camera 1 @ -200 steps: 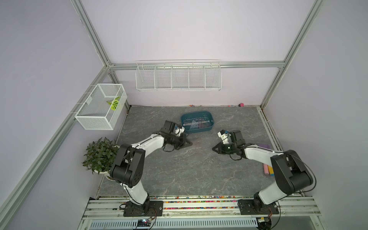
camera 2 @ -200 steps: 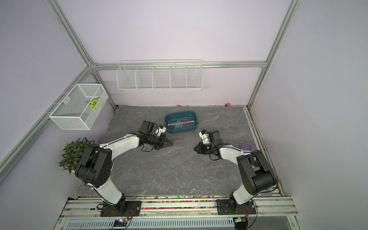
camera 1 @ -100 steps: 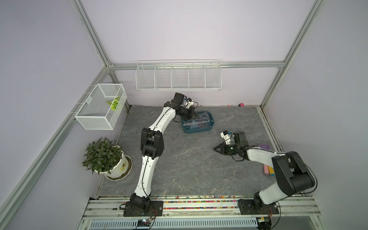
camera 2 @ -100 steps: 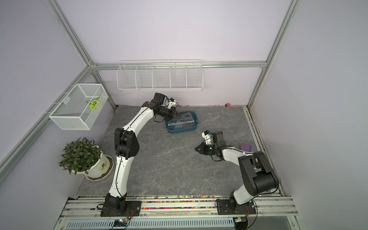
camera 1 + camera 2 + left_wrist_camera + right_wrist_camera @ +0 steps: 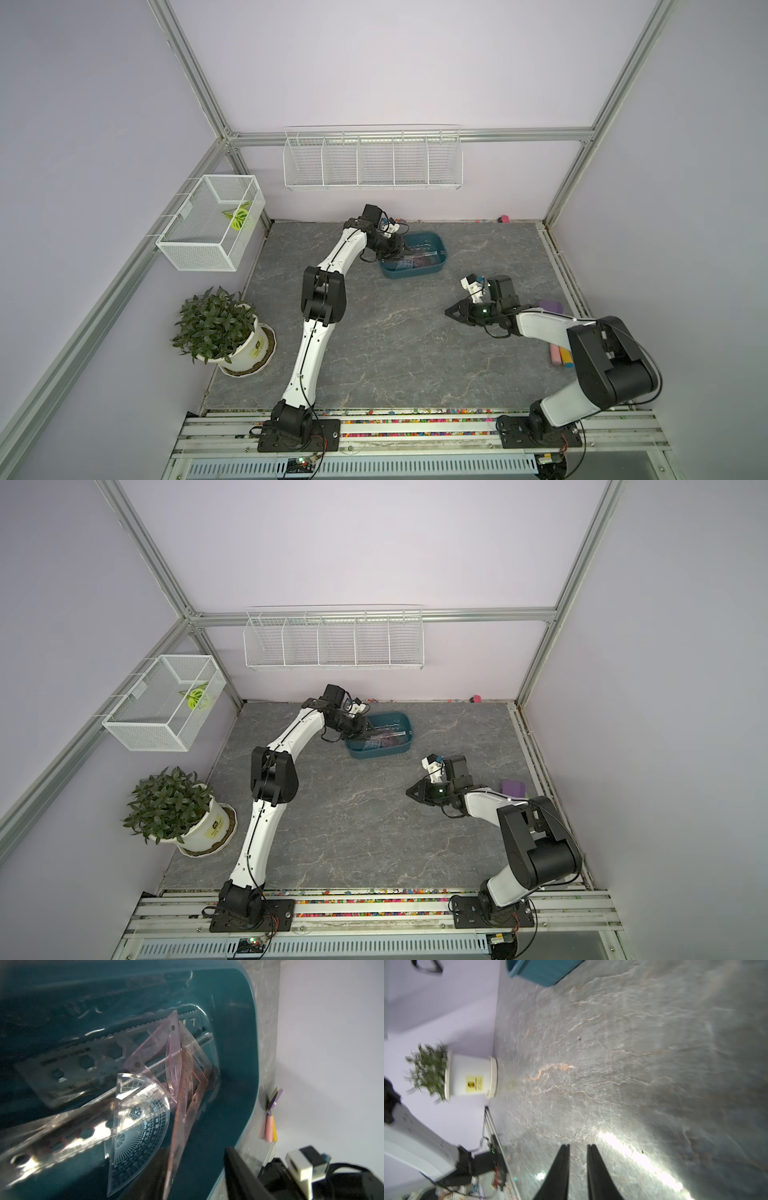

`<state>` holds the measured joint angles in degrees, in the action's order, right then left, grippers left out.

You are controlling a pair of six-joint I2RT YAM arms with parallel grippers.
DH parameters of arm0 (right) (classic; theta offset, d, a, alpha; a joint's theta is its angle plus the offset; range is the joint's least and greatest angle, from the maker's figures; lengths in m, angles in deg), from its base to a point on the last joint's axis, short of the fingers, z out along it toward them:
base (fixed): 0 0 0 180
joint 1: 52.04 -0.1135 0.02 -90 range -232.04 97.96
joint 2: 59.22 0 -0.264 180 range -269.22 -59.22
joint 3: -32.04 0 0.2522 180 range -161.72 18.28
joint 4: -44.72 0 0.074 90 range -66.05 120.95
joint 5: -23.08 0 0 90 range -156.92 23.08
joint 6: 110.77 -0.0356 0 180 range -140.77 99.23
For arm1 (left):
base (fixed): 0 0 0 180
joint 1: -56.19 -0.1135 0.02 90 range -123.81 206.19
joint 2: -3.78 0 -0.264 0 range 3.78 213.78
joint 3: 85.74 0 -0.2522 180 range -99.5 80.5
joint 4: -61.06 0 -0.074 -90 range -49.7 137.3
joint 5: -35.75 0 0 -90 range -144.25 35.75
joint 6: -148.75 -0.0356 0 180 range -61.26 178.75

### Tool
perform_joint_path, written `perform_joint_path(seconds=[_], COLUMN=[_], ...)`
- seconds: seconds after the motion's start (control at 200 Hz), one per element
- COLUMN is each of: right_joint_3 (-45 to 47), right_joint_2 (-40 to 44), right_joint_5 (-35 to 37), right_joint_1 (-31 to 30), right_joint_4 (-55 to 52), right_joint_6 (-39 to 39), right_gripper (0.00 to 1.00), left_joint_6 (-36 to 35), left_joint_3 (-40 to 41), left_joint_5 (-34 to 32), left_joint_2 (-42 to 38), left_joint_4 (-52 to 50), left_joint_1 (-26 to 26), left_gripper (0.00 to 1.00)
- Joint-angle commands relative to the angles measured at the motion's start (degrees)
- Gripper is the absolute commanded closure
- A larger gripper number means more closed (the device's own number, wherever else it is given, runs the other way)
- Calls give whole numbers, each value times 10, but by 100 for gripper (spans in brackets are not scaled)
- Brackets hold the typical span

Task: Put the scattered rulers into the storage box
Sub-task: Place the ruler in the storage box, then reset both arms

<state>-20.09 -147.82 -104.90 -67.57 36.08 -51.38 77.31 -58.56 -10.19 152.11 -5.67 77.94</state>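
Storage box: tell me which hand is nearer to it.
Left. The left hand hangs over the storage box at its rim, above the rulers inside. The right hand is out over the table, well apart from the box.

Rulers (image 5: 158,1076) in storage box (image 5: 236,1059)

The grey worktop (image 5: 395,353) carries the storage box (image 5: 444,249) near its far edge, a potted plant (image 5: 216,324) at its left edge, a purple block (image 5: 550,307) and pastel sticks (image 5: 559,355) at its right edge
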Motion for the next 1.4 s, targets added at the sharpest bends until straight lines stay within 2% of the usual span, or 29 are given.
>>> perform_joint_path(seconds=[0.0, 0.1, 0.13, 0.185, 0.235, 0.295, 0.375, 0.435, 0.46, 0.51, 0.54, 0.575, 0.6, 0.675, 0.715, 0.77, 0.82, 0.88, 0.96, 1.07, 1.11, 1.145, 1.165, 1.19, 1.25, 1.28, 1.315, 1.375, 1.395], right_joint_3=[-38, -57, -58, -51, -39, -21, 2, 9, 7, 8, 22, 49, 68, 119, 147, 157, 156, 177, 147, 180, 170, 162, 161, 157, 154, 154, 154, 154, 153], right_joint_2=[54, 105, 126, 163, 190, 203, 188, 160, 147, 126, 115, 102, 91, 36, 19, 22, 29, -18, 17, -6, -4, 0, 4, 9, 12, 10, 12, 11, 11], right_joint_5=[51, 113, 143, 220, 328, 449, 544, 614, 634, 640, 654, 657, 636, 680, 665, 640, 576, 543, 546, 544, 546, 549, 549, 550, 548, 549, 549, 549, 548], right_joint_1=[6, 10, 12, 14, 13, 15, 15, 20, 23, 25, 25, 28, 30, 32, 38, 60, 96, 114, 114, 107, 107, 107, 107, 107, 107, 107, 107, 107, 107], right_joint_4=[-73, -125, -132, -131, -121, -84, -27, 14, 19, 39, 80, 147, 188, 359, 435, 440, 397, 514, 392, 496, 478, 452, 444, 429, 417, 422, 418, 420, 418], right_joint_6=[38, 74, 81, 92, 86, 95, 187, 221, 226, 253, 258, 263, 292, 328, 331, 309, 275, 279, 262, 290, 287, 279, 277, 277, 276, 277, 276, 275, 275], right_gripper=[69, 65, 60, 43, 20, 3, 2, 2, 3, 2, 3, 2, 2, 3, 3, 3, 2, 1, 1, 1, 1, 1, 1, 1, 1, 1, 1, 1, 1], left_joint_6=[-15, -9, -6, -11, -24, -32, -49, -58, -89, -186, -220, -220, -216, -178, -145, -137, -133, -128, -122, -112, -152, -220, -245, -232, -232, -211, -186, -190, -184], left_joint_3=[32, 155, 193, 259, 346, 502, 735, 859, 900, 965, 992, 1017, 1032, 1071, 1067, 1079, 1051, 1038, 1060, 1119, 1143, 1187, 1211, 1224, 1214, 1196, 1181, 1207, 1202], left_joint_5=[-13, -72, -94, -184, -299, -364, -453, -552, -572, -556, -572, -613, -617, -560, -527, -518, -477, -471, -477, -524, -547, -569, -566, -565, -558, -555, -517, -502, -494], left_joint_2=[-82, -213, -257, -334, -414, -525, -654, -714, -730, -745, -742, -734, -728, -697, -670, -635, -634, -625, -643, -692, -710, -710, -705, -693, -657, -653, -647, -587, -597], left_joint_4=[-3, 54, 75, 101, 151, 298, 520, 630, 658, 716, 734, 755, 767, 804, 784, 838, 778, 763, 786, 843, 873, 965, 1021, 1061, 1085, 1053, 1019, 1150, 1128], left_joint_1=[-9, -23, -28, -30, -22, -19, -19, -20, -23, -27, -29, -36, -50, -108, -138, -158, -170, -176, -179, -171, -151, -128, -124, -130, -139, -158, -185, -198, -201], left_gripper=[1, 0, 0, 0, 0, 0, 0, 0, 0, 0, 0, 0, 0, 0, 1, 2, 2, 4, 3, 3, 1, 0, 0, 0, 0, 0, 1, 0, 0])
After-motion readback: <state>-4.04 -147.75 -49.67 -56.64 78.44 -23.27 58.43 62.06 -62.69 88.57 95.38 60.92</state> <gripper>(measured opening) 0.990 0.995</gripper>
